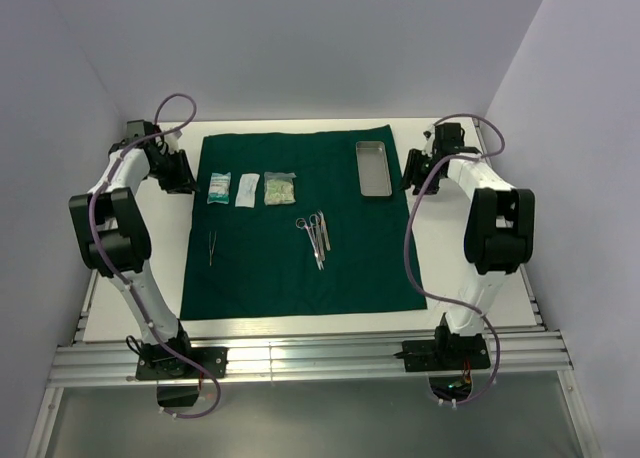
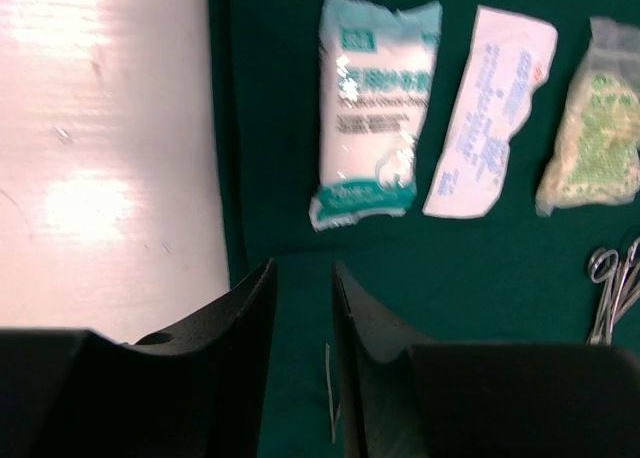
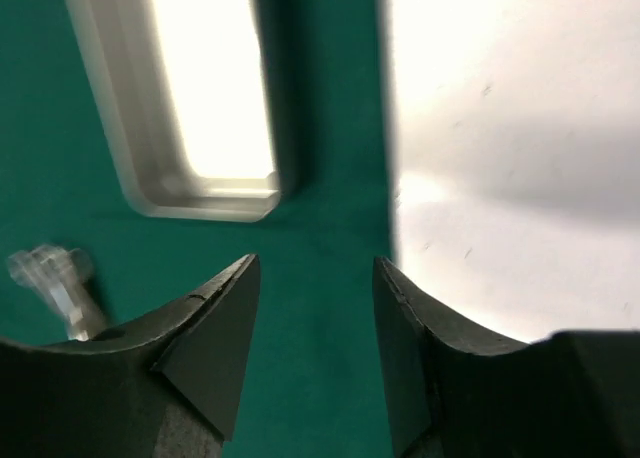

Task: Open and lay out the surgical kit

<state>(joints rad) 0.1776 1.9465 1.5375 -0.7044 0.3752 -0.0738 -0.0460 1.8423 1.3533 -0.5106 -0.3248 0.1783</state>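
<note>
Cloth (image 1: 270, 278) held three packets (image 1: 247, 189), one tray (image 1: 373, 168), one tweezers (image 1: 211, 248), clustered clamps (image 1: 317, 236); left gripper (image 2: 303, 268), right gripper (image 3: 315, 263) stood parted, empty.

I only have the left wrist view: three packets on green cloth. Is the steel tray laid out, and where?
Observer: Yes. The steel tray lies flat on the far right corner of the cloth.
Operator: Where is the right gripper?
Observer: The right gripper hovers over the cloth's right edge, just to the right of the tray, jaws apart and holding nothing.
Operator: Anything inside the tray?
Observer: It looks empty. The clamps lie mid-cloth and the tweezers lie nearer the left edge.
</note>
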